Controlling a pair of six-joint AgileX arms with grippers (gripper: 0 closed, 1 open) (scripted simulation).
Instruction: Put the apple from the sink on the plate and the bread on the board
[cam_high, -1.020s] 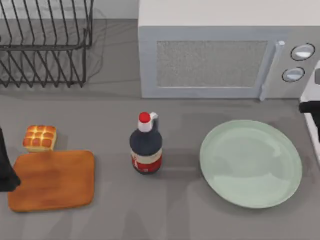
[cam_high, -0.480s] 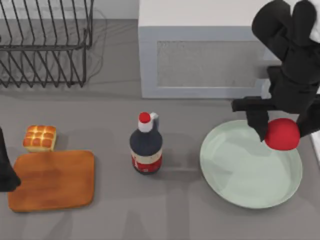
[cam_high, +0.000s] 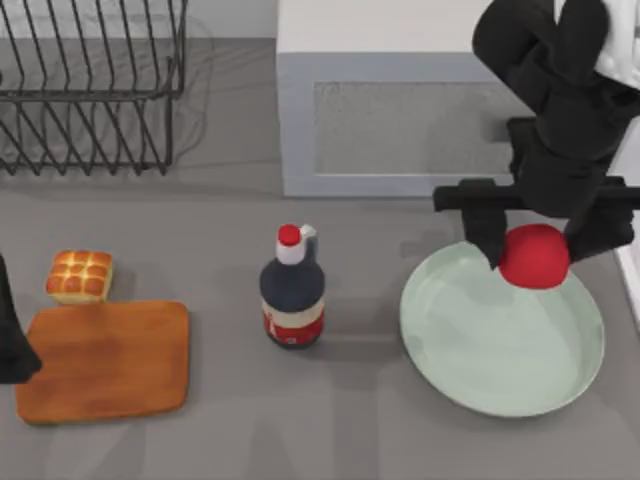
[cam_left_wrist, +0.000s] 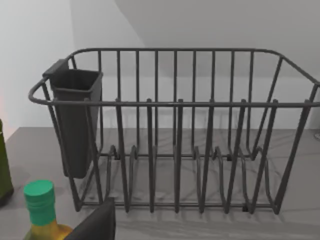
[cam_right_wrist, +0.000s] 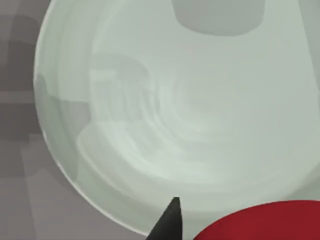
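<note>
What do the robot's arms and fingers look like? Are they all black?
Mostly. The right arm is chunky, rounded and matte black, with a bit of white near its top. The right gripper has a flat black crossbar and two blocky black fingers. The left arm is plain black too.

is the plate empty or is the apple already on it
Empty. The plate shows bare pale green in the top and right wrist views; the apple is held in the right gripper above its rim.

Bright red apple (cam_high: 534, 256) over the pale green plate (cam_high: 470, 350); golden grid-topped bread (cam_high: 79, 276) beside the orange-brown board (cam_high: 105, 360).
</note>
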